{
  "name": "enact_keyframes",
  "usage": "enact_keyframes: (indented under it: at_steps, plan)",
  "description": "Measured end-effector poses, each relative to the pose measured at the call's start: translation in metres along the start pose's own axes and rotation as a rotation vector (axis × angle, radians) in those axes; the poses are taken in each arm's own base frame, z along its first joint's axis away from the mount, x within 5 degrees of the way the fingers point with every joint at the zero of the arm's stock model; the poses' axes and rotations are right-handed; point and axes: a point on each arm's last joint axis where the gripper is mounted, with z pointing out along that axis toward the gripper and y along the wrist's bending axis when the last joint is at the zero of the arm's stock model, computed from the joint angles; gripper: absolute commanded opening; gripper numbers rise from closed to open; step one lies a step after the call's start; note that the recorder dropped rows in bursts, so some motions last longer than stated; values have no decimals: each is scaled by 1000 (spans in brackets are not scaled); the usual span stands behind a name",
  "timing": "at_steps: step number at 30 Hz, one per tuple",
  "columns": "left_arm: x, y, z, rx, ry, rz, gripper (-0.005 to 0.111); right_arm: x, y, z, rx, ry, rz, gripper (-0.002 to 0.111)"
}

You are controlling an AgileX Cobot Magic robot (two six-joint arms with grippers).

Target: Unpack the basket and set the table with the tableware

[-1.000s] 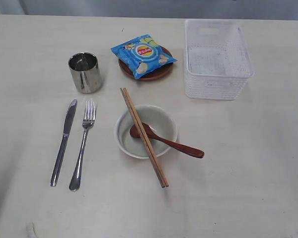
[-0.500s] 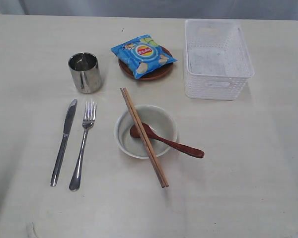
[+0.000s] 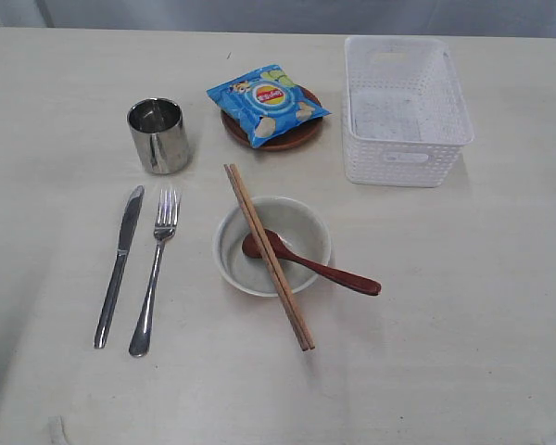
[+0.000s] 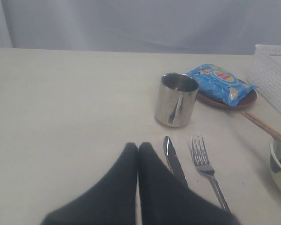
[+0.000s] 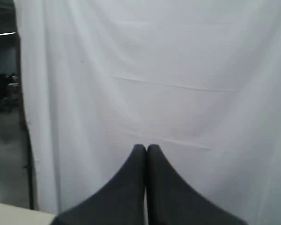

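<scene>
While looking over the exterior view, can't miss the table (image 3: 500, 352), pale cream and filling pretty much the whole frame. Next biggest, the basket (image 3: 403, 162) at upper right, white with lattice sides, standing upright on the table, bare bottom showing. Then the bowl (image 3: 308, 227) just below centre, white, with the chopsticks (image 3: 269, 257) laid slantwise across the rim, running from upper left of the bowl down past it toward lower centre. Resting inside the bowl, the scoop end of the reddish-brown spoon (image 3: 338, 275), handle poking out over the rim to the right. Up at top centre, the brown plate (image 3: 287, 141) with a blue chip bag (image 3: 267, 100) lying on it and covering most of it, just left of the basket but not touching. Left of that, the shiny steel cup (image 3: 159, 137), upright. Below the cup, the knife (image 3: 119, 269) and fork (image 3: 153, 278) lying side by side, knife further left, close but apart. Last, both outside that view, the left gripper (image 4: 138, 147), fingers pressed together on nothing, low over the table right by the knife, and the right gripper (image 5: 146, 149), also squeezed together and empty, pointed at a white curtain (image 5: 178, 70).
</scene>
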Motion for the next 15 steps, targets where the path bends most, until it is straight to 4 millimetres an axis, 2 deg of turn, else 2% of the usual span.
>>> enact_keyframes:
  at_steps: [2, 5, 6, 10, 12, 15]
  plan:
    - [0, 0, 0, 0, 0, 0, 0, 13, -8, -14, 82, -11, 22, -1]
    - [0, 0, 0, 0, 0, 0, 0, 53, -18, -39, 198, -17, 36, -1]
    - [0, 0, 0, 0, 0, 0, 0, 76, -20, -45, 225, 8, 41, -1]
    - [0, 0, 0, 0, 0, 0, 0, 142, -24, -65, 256, 66, 60, -1]
    - [0, 0, 0, 0, 0, 0, 0, 165, -25, -72, 260, 85, 77, -1]
    - [0, 0, 0, 0, 0, 0, 0, 183, -26, -77, 263, 97, 94, -1]
